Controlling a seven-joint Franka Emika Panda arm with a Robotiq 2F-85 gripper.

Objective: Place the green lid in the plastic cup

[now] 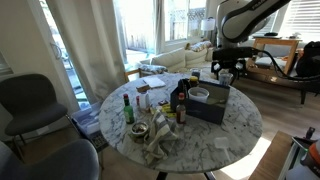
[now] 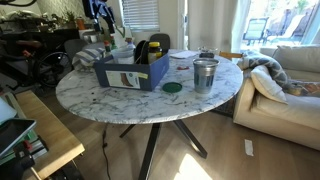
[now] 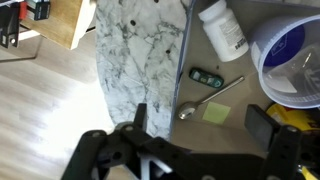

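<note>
On the round white marble table (image 2: 120, 108), the small flat green lid (image 2: 172, 87) lay just beside the foot of the upright grey metal cup (image 2: 205, 73), near the corner of the blue cardboard box (image 2: 130, 70). Above the table's rim in an exterior view, the black Robotiq gripper (image 1: 225, 68) hung in the air, well apart from the lid. Through the wrist view the gripper (image 3: 198, 114) stood released, its two fingers (image 3: 262, 122) spread wide with nothing between them. Beneath it lay a metal spoon (image 3: 208, 98), a yellow paper note (image 3: 215, 112), a small dark object (image 3: 207, 76), a white pill bottle (image 3: 222, 28) on its side and a white round tub (image 3: 290, 60).
</note>
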